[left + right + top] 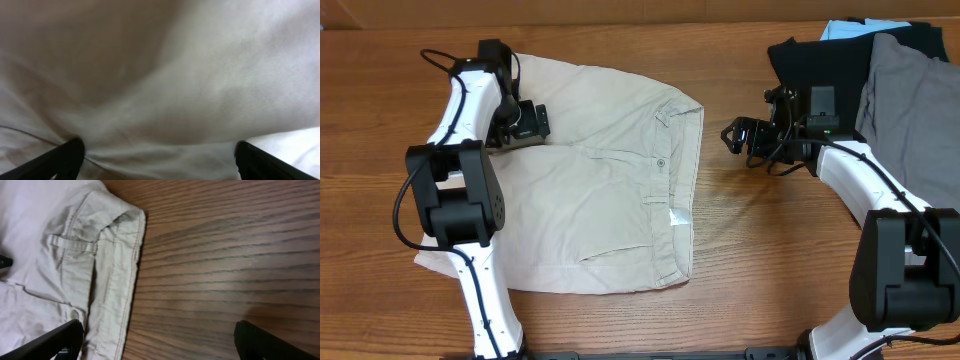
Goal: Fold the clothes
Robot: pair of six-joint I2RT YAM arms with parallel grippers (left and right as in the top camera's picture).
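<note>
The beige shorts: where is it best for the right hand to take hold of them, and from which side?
Probably the far waistband corner, approached from the right over the bare table. The shorts lie flat with that thick, stitched edge facing the open right hand, so one finger could slide under it.

The light beige khaki cotton shorts (590, 180) lie spread flat left of centre, waistband, button and white label at 3 o'clock.
</note>
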